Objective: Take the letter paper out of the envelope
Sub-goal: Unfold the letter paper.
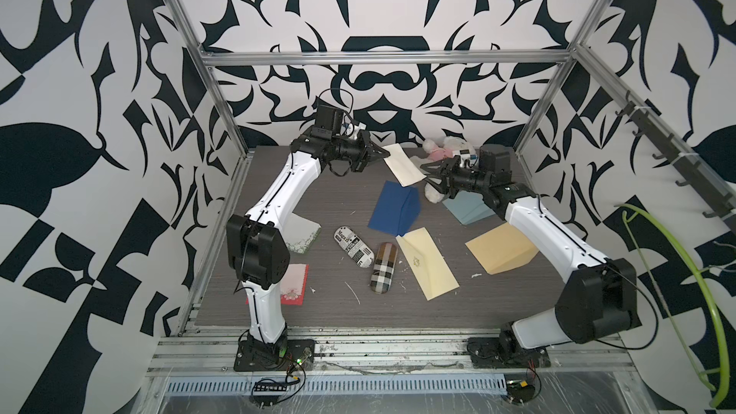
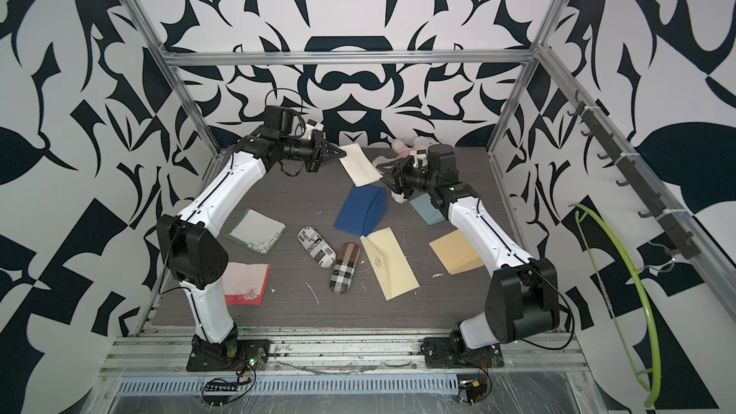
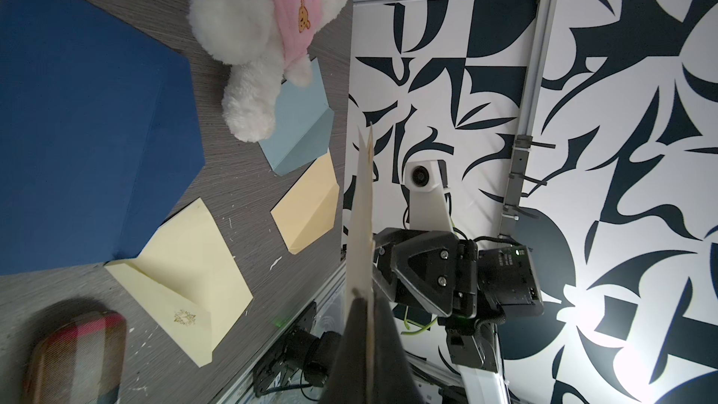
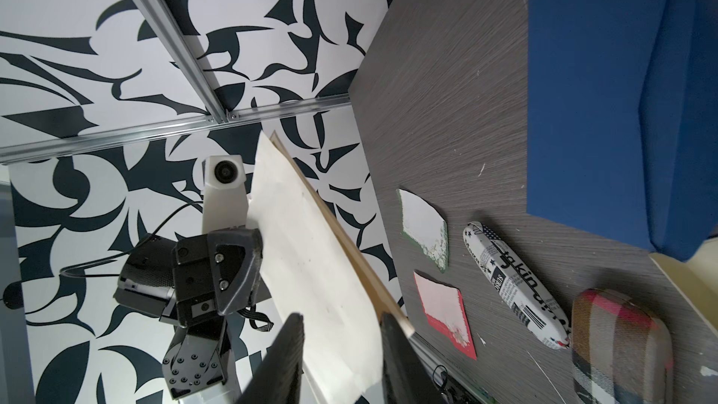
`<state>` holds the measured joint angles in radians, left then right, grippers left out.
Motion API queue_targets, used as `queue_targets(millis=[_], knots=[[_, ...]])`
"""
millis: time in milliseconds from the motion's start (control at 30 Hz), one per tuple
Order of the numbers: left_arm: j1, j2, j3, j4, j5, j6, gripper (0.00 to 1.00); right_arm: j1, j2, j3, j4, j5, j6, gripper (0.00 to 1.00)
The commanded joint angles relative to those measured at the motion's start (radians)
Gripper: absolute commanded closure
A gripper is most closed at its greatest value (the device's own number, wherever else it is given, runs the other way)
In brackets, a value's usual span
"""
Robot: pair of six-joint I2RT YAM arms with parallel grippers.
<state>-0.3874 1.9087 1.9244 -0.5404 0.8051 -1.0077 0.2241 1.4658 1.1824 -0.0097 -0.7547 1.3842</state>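
The letter paper, seemingly the pale sheet lying against the tan envelope, hangs in the air over the far part of the counter; its long axis runs from the left gripper, pinching the envelope's far end, to the nearer right gripper, jaws apart astride the sheet; the pull likely follows that axis.
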Motion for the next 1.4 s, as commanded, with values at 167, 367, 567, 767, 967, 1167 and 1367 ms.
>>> queue_targets(millis=[167,367,567,767,967,1167,1367], knots=[[-0.005,0.017,-0.032,0.051,0.017,-0.021,1.00,0.006,-0.039,-0.033,0.121,0.001,0.077,0.68],[-0.007,0.010,-0.071,0.116,0.017,-0.065,1.00,0.024,-0.034,-0.021,0.160,0.007,0.103,0.69],[-0.010,0.008,-0.085,0.148,0.011,-0.090,1.00,0.046,-0.030,-0.015,0.180,0.018,0.118,0.69],[-0.011,-0.002,-0.103,0.203,0.008,-0.136,1.00,0.053,-0.030,-0.024,0.189,0.024,0.116,0.70],[-0.018,-0.008,-0.141,0.254,0.004,-0.169,1.00,0.077,-0.007,0.001,0.226,0.031,0.137,0.72],[-0.021,-0.016,-0.169,0.315,0.003,-0.216,1.00,0.096,0.006,0.003,0.252,0.045,0.151,0.75],[-0.027,-0.020,-0.171,0.322,0.002,-0.226,1.00,0.098,0.022,0.019,0.260,0.051,0.151,0.77]])
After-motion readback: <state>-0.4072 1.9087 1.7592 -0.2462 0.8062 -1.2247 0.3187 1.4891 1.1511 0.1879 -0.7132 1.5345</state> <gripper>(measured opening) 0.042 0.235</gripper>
